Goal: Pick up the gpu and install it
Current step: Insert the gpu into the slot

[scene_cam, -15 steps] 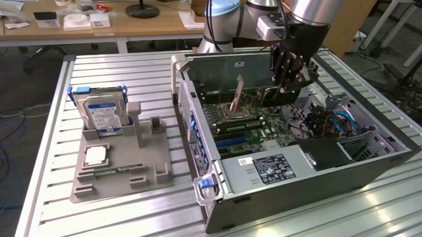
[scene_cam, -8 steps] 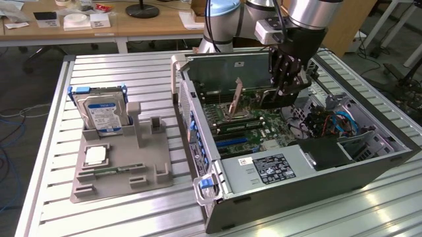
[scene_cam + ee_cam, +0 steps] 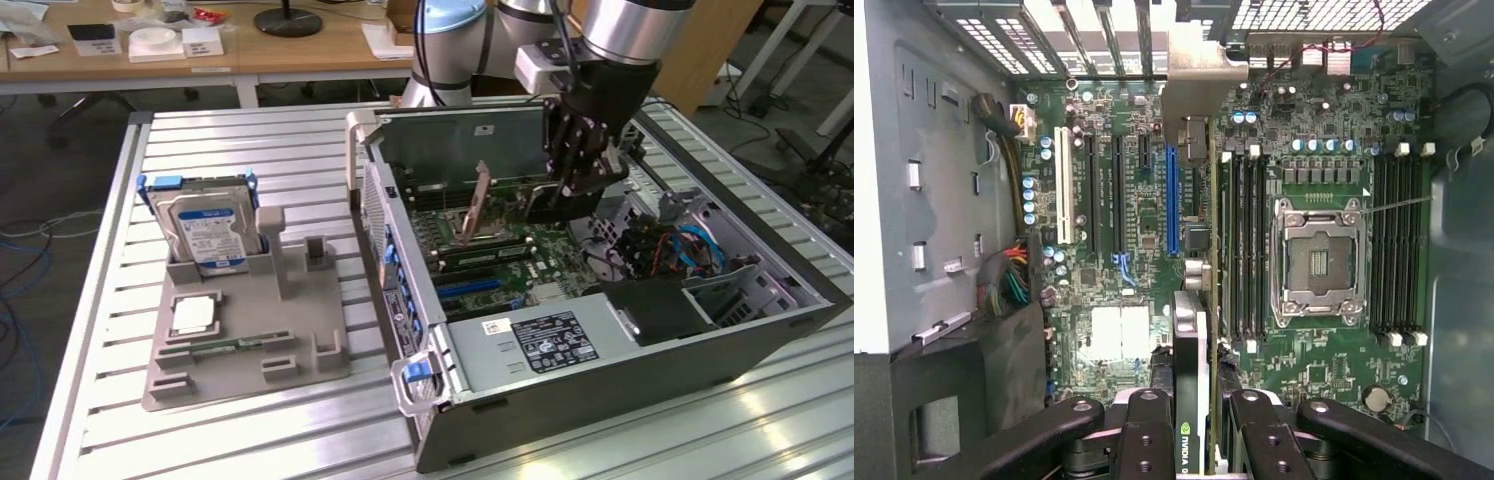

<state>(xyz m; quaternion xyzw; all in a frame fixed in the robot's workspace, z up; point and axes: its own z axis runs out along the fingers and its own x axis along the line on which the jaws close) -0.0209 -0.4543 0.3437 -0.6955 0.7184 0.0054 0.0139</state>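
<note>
Above the motherboard (image 3: 1104, 290): I have the gripper (image 3: 1199, 425) clamped on the gpu (image 3: 1190, 345).
Gpu: edge-on between the fingers, inside the open computer case (image 3: 601, 380), near the blue slot (image 3: 1173, 200).

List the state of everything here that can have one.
gpu, held over the motherboard, not slotted.
gripper, shut on the gpu.
computer case, on its side, open.
blue expansion slot, empty.
hard drive, upright in the grey holder.
memory stick, flat in the grey holder.
</note>
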